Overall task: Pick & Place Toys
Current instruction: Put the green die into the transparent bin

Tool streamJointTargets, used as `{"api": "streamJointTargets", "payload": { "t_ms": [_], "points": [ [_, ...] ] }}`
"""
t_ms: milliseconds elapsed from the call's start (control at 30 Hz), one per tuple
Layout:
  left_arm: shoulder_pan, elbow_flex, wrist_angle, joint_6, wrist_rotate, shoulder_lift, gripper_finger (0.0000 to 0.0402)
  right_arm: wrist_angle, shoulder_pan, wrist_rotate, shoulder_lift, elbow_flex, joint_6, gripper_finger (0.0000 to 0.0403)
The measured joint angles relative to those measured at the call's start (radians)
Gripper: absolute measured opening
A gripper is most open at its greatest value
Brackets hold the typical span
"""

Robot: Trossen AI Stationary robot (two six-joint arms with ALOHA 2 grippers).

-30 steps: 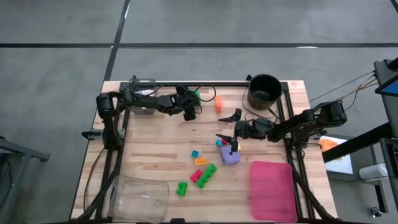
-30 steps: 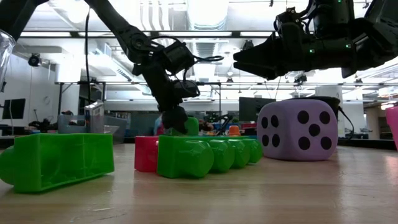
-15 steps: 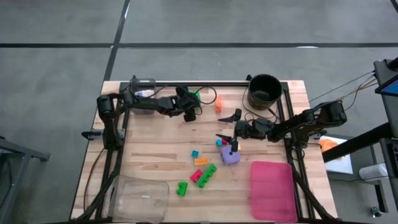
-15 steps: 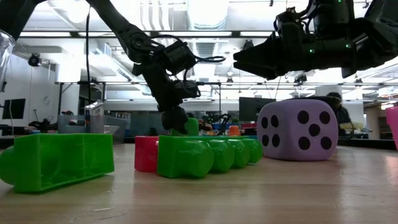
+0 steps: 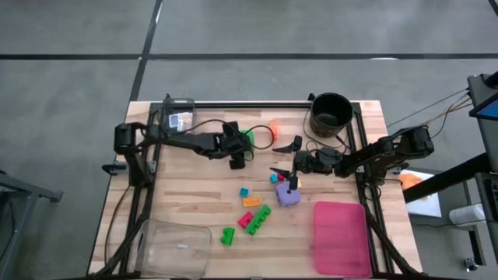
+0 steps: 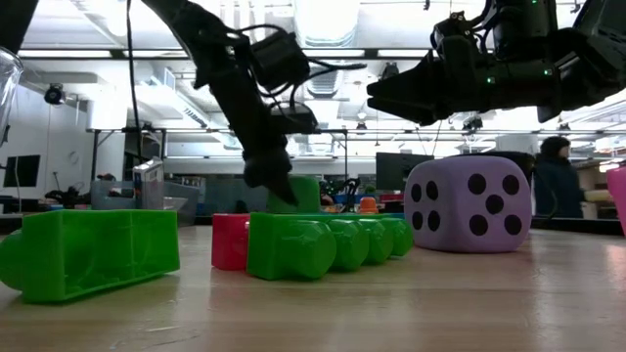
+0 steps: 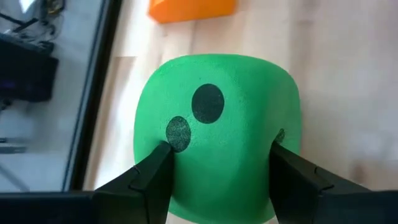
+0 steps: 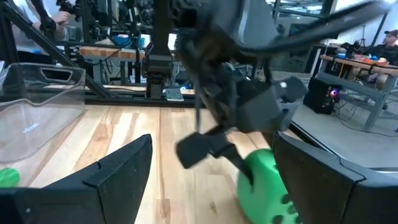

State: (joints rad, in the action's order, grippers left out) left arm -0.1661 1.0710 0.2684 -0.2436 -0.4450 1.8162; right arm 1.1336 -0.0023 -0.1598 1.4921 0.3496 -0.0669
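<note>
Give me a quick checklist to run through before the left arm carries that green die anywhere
1. Left gripper shut on the green die, a finger on either side: ok.
2. Die lifted off the table: cannot tell; the bricks in front hide its underside in the low view.
3. Orange block apart from the die: ok, a gap shows from above.
4. Right gripper out of the way: ok, open and hanging above the purple die, apart from the left arm.
5. Black bucket unobstructed: ok, its mouth is open and nothing covers it.
6. Pink tray free: ok, nothing lies on it.
</note>
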Motion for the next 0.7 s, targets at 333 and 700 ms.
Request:
{"api": "streamJointTargets", "payload": {
  "t_ms": [333,700],
  "points": [
    [0.051,-0.002,0.040,0.058,0.055,-0.091,0.0188,-0.005,0.000,0.000,0.000,0.000,0.000,0.0331],
    [0.059,-0.001,0.021,0.069,0.157,-0.131,0.0154,0.205,0.001,0.206,-0.007,-0.001,-0.019,0.0331]
  ]
}}
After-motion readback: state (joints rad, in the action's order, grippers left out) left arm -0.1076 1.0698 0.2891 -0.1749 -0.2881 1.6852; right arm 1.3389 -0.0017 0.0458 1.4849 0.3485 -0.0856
